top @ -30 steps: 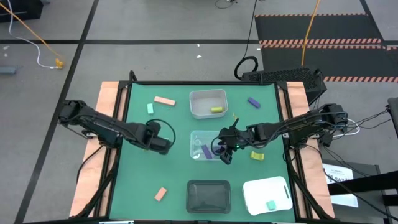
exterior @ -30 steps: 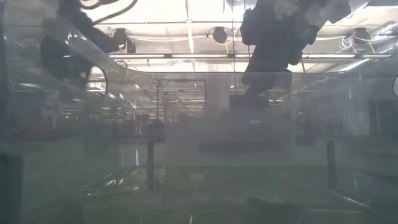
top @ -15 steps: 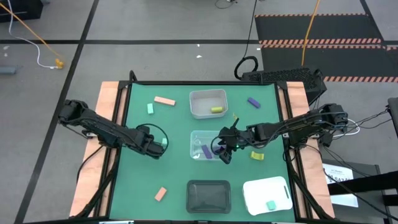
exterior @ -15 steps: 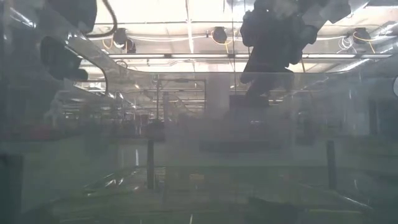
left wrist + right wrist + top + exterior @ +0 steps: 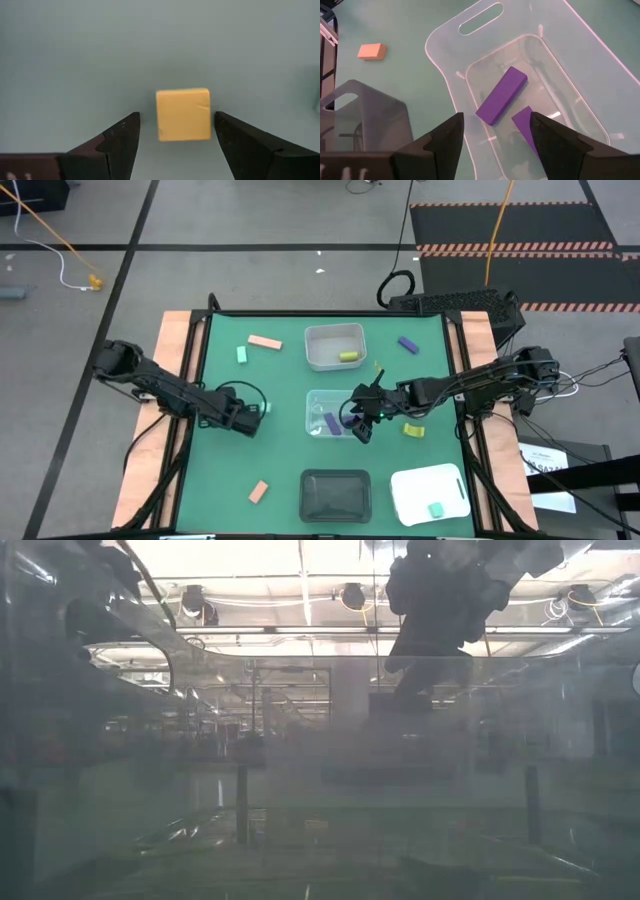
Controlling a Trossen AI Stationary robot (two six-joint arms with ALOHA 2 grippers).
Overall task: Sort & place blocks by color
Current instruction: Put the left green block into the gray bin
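From the high view we took the clear tray [image 5: 330,415] at the table's middle as our landmark. The right gripper [image 5: 362,420] hung over its right edge, with purple blocks [image 5: 331,421] inside; the left gripper [image 5: 250,416] sat well left of the tray, low over the mat. Other blocks lay scattered: a salmon block [image 5: 265,341] and mint block [image 5: 241,355] far up-left of the tray, a yellow-green one [image 5: 413,430] just right of it. The low view was hazy; we made out only a dark arm [image 5: 440,600] above. In the left wrist view the fingers [image 5: 120,145] stood wide, empty, straddling a yellow cube [image 5: 183,114] on the mat, probably lined up for a grasp. In the right wrist view the fingers [image 5: 445,140] were also spread and empty above the tray, suggesting a drop was done.
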